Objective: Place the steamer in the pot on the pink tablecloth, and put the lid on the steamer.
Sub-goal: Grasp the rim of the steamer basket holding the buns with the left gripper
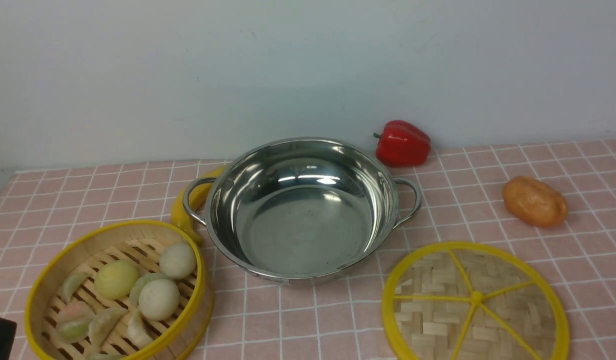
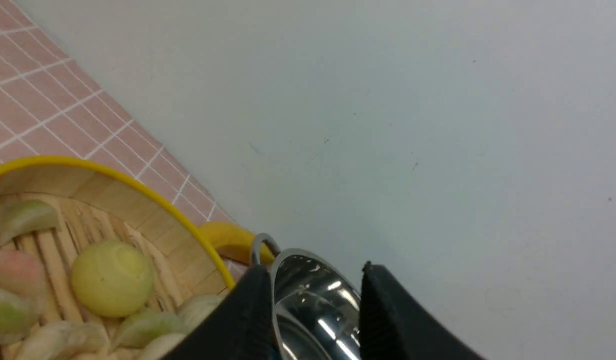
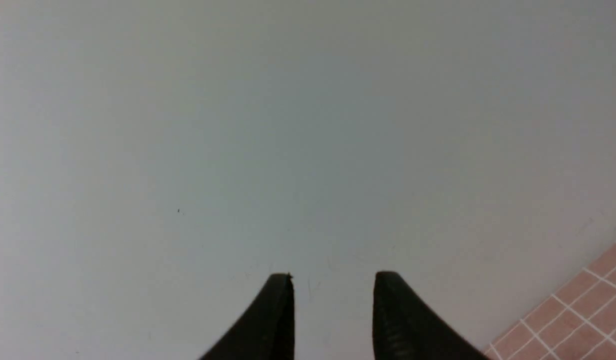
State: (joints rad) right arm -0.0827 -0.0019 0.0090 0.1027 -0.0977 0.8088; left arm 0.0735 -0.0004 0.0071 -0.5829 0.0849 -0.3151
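Observation:
The steamer, a yellow-rimmed bamboo basket holding buns and dumplings, sits at the front left of the pink tablecloth. The empty steel pot stands in the middle, just right of the steamer. The lid, a woven disc with yellow spokes, lies flat at the front right. In the left wrist view my left gripper is open and empty, beside the steamer and pointed towards the pot. My right gripper is open and empty, facing the wall. It is out of the front view.
A red bell pepper lies behind the pot by the wall. An orange potato-like item sits at the right. A yellow banana lies under the pot's left handle. A black part shows at the front left corner.

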